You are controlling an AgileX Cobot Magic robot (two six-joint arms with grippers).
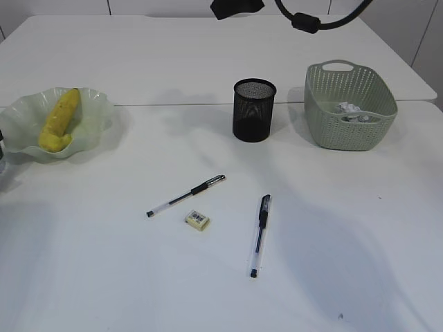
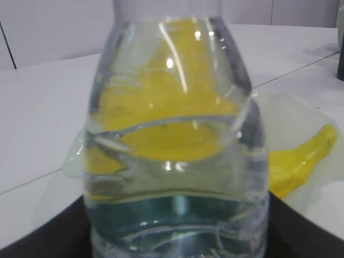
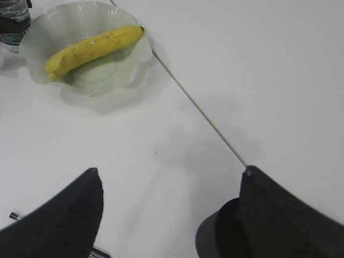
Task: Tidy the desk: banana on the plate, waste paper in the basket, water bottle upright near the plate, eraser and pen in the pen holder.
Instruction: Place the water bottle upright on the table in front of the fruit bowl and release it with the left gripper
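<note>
Bottle [image 2: 177, 145] fills my left wrist view, upright beside the plate [image 2: 301, 115]; left claw grips the bottle. Right claw [image 3: 169, 215] gapes empty above the desk [image 3: 258, 70]. Only the exterior view shows eraser [image 1: 197, 220], basket [image 1: 349, 105].

We see open counter [image 1: 104, 277] along the near left and right edges; two pens [image 1: 187, 196] [image 1: 259, 234] and the eraser [image 1: 197, 220] clutter the middle; the pen holder [image 1: 254, 110] and basket [image 1: 349, 105] block the far right; the plate [image 1: 97, 114] fills the left.

Black cable [image 1: 305, 21] overhead, white panelled wall [image 1: 387, 7] behind
</note>
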